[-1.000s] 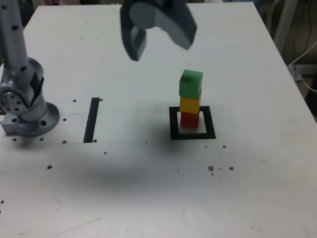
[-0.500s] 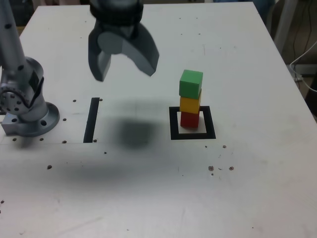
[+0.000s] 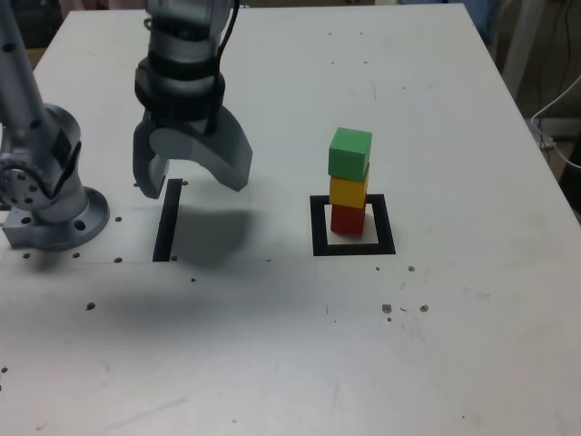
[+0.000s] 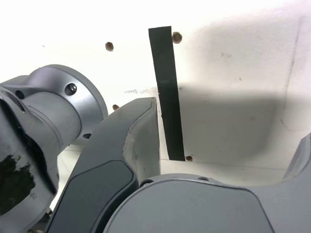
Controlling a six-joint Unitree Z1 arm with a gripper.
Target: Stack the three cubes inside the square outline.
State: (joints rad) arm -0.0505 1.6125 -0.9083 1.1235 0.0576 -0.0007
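On the white table, the arm's upper part is cut off by the frame edge. 1 gripper hangs over the black strip, jaws spread wide, holding nothing. 3 cubes sit stacked inside the square outline: red cube, yellow cube, green cube on top.

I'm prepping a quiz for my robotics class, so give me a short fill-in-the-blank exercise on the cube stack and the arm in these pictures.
1. The top cube of the stack is ____.
2. The red cube sits inside the ____ outline.
3. The yellow cube lies directly under the ____ cube.
4. The gripper, above the black strip, holds ____.

Missing words: green; square; green; nothing
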